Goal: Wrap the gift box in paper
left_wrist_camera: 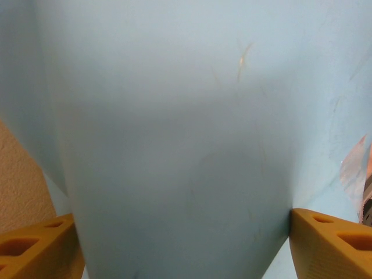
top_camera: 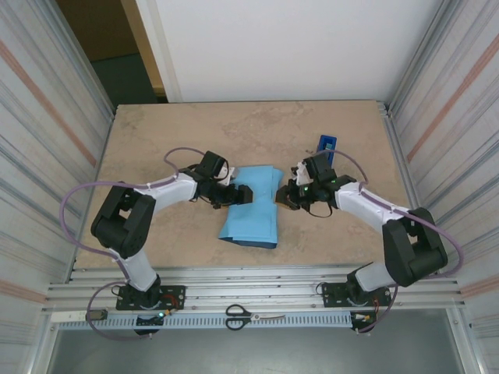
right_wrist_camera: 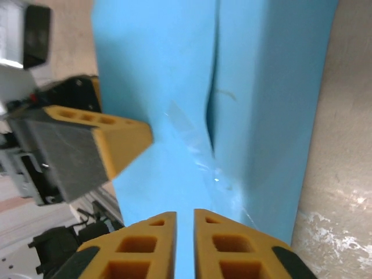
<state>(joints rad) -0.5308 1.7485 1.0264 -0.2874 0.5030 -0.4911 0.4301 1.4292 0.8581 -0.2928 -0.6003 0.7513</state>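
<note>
The left gripper (top_camera: 240, 193) reaches in from 9 o'clock, its fingers (left_wrist_camera: 35, 247) spread wide and clamping the paper (top_camera: 251, 218) at both sides. The paper lies mid-way across the bench (top_camera: 156, 132), sky-blue face out, folded into an oblong whose long axis runs 1 to 7 o'clock. At 3 o'clock the right gripper (top_camera: 285, 195) meets its edge, fingers (right_wrist_camera: 148, 247) a slit apart; whether they pinch anything I cannot tell.

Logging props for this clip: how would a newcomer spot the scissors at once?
Find the metal rail at the table's near edge, between the arm bases. The scissors lie flat there: black handles, silvery blades, unlike the blue paper on the tabletop.
</note>
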